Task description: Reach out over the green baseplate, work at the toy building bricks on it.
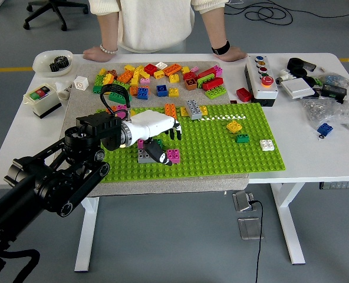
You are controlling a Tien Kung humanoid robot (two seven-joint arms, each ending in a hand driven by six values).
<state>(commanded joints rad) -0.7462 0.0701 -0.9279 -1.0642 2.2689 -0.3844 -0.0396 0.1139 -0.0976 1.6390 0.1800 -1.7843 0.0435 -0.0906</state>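
1. At the picture's seven o'clock the black left arm comes in from the lower left corner and reaches up toward the plate; the right arm is out of view.
2. Over the nine o'clock side of the green baseplate (221, 156), the white left hand (157, 131) hovers low with its dark fingers (175, 130) loosely curled and pointing toward three o'clock, the thumb hanging down toward the studs. It seems to hold nothing, though the palm's underside is hidden.
3. Just under the hand, at its six o'clock, a grey brick (144, 155) and a pink brick (173, 155) sit on the plate, the thumb tip between them; whether it touches either I cannot tell.
4. Toward three o'clock on the plate stand a yellow brick (234, 126), a small green brick (242, 138) and a white brick (266, 144), well apart from the hand.
5. At the plate's twelve o'clock edge lie an orange brick (170, 110) and a long grey brick (193, 109).
6. Beyond the plate, toward twelve o'clock, the loose brick pile (157, 76) is large, so I judge the work early: few bricks are placed, most are left, and nothing is yet stacked high.
7. At the far edge a person stands with both hands resting on the table, touching no bricks.
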